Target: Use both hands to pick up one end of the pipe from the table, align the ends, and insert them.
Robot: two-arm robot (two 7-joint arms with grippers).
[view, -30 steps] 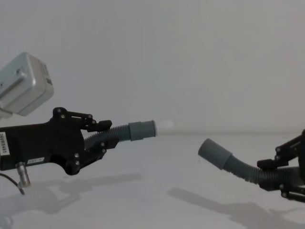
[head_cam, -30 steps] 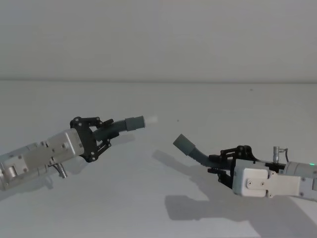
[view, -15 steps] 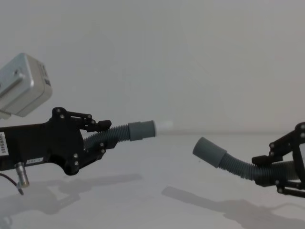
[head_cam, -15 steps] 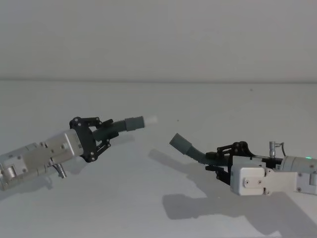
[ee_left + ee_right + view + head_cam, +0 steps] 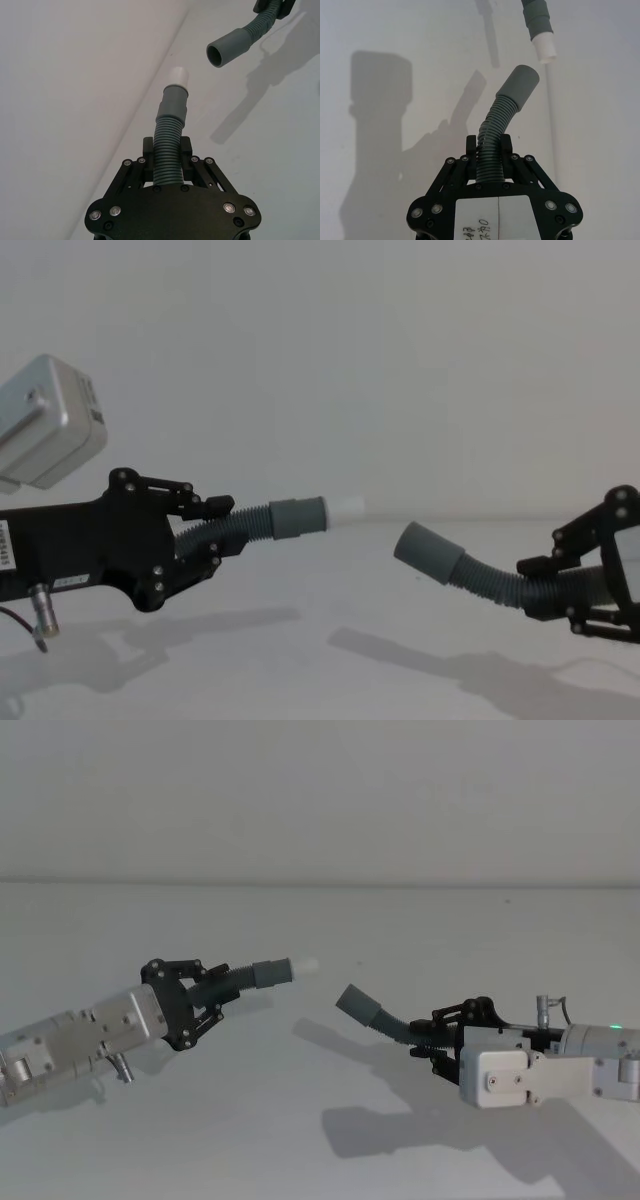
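One white-tipped hose sits clamped in the left gripper. The right gripper clamps the open-cuffed hose, ends apart.

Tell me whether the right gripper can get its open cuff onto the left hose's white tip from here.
Probably yes: the right gripper holds its cuff near the white tip, nothing lies between, though the cuff sits lower.

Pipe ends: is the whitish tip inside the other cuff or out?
Out. A clear gap separates the whitish tip from the open cuff; the left hand and right hand hold them apart.
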